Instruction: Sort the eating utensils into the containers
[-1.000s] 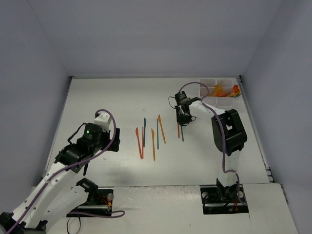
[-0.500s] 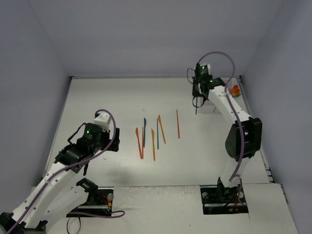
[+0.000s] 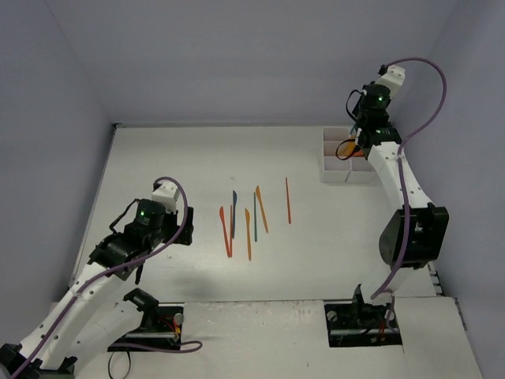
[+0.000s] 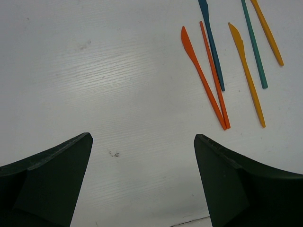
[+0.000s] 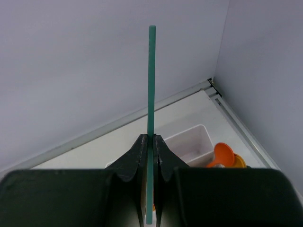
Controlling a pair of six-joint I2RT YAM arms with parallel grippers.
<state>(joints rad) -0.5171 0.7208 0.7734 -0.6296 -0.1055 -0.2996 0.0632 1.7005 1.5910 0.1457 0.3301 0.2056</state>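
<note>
Several utensils lie side by side mid-table: an orange-red knife (image 3: 225, 227), a dark blue one (image 3: 233, 212), orange ones (image 3: 248, 234) (image 3: 261, 208), a teal one (image 3: 255, 215) and a red one (image 3: 287, 200) set apart. In the left wrist view they lie at the upper right, the orange-red knife (image 4: 201, 75) nearest. My left gripper (image 4: 142, 135) is open and empty over bare table left of them. My right gripper (image 5: 150, 138) is shut on a teal utensil (image 5: 151, 85) that sticks straight up, above the white tray (image 3: 334, 175) at the far right. Orange spoons (image 5: 222, 153) sit in one compartment.
The tray (image 5: 189, 142) stands near the back right corner, close to the grey back and right walls. A grey wall also bounds the table on the left. The arm bases and their cables sit at the near edge.
</note>
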